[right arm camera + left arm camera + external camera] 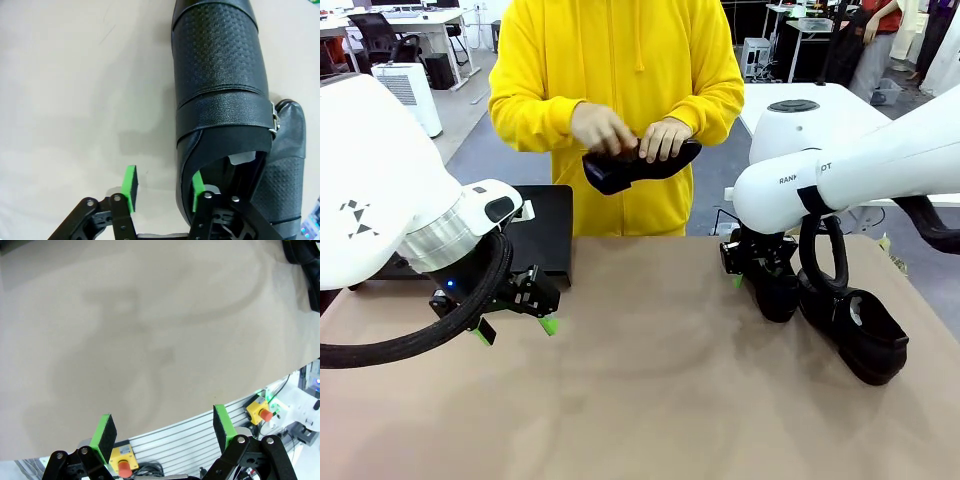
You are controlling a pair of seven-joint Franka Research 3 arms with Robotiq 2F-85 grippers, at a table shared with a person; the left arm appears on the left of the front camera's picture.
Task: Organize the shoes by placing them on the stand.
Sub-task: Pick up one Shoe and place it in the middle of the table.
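Well above the tan surface (650, 400) the left tool (516, 329) hangs with pads wide apart. The right tool (164, 189) straddles one side wall of a shoe (217, 65), pads apart, unclamped

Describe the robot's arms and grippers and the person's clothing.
White arms: left arm bears a black geometric mark, right arm dark lettering. Black cables loop to the black left gripper and right gripper; fingers have green pads. The person's hoodie is yellow.
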